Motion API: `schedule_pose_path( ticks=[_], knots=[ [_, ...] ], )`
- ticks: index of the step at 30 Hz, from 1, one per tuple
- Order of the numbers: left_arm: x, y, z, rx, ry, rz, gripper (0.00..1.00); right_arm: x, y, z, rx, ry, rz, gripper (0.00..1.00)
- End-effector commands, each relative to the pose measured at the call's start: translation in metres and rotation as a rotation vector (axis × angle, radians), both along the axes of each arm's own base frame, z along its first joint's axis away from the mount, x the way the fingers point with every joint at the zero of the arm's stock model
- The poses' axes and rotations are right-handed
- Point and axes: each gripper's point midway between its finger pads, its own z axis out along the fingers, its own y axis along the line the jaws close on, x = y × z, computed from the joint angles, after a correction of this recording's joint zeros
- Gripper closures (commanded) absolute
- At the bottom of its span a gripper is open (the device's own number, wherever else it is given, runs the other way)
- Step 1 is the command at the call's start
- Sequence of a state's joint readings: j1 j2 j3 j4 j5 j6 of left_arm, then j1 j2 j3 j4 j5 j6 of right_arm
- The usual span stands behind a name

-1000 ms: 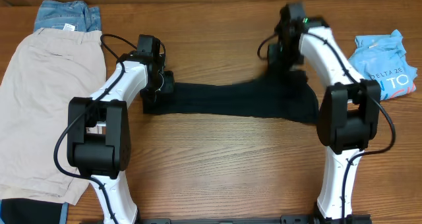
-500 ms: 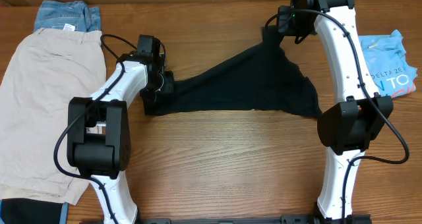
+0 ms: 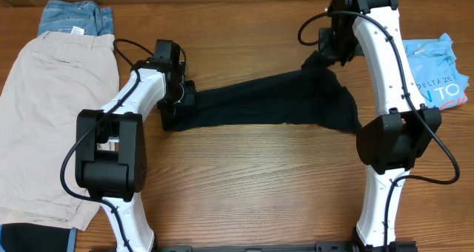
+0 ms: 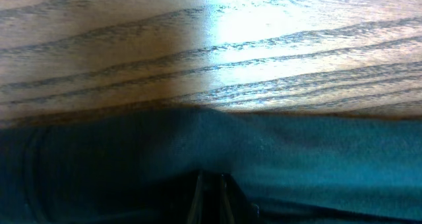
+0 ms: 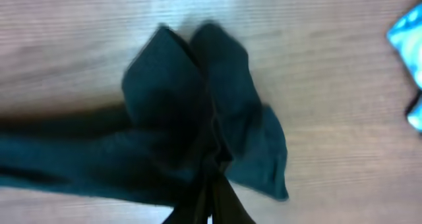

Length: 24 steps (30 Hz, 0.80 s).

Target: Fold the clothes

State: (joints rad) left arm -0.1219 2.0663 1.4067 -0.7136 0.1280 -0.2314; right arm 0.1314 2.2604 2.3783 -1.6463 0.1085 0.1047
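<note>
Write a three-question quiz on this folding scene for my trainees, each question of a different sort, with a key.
1. True or false: the left gripper and the right gripper each grip an end of the black T-shirt.
2. Which garment lies at the table's right edge? A. a red sweater B. the light-blue printed tee C. white socks
3. Fill in: the beige shorts overlap the near edge of the ____ at the far left corner.

Key: 1 true; 2 B; 3 blue denim.
</note>
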Motion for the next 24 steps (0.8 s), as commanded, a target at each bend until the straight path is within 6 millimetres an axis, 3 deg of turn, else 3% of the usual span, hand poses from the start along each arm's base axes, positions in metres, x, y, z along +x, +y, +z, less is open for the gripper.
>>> schedule_pose_path(
  ticks=[1,8,15,24],
  knots=[
    [-0.015,0.009,-0.012,0.035,0.051,-0.004,0.87,-0.008,-0.008,0.009,-0.012,0.011,-0.012,0.94],
    [-0.015,0.009,-0.012,0.035,0.053,-0.004,0.87,-0.013,0.018,0.008,0.133,0.038,0.005,0.94],
    [-0.015,0.009,-0.012,0.035,0.052,-0.004,0.86,-0.012,0.007,0.008,0.069,0.027,-0.052,0.96],
    [-0.018,0.018,-0.013,0.042,0.068,0.008,0.87,-0.018,0.007,0.002,0.076,0.056,-0.093,0.96]
  ],
)
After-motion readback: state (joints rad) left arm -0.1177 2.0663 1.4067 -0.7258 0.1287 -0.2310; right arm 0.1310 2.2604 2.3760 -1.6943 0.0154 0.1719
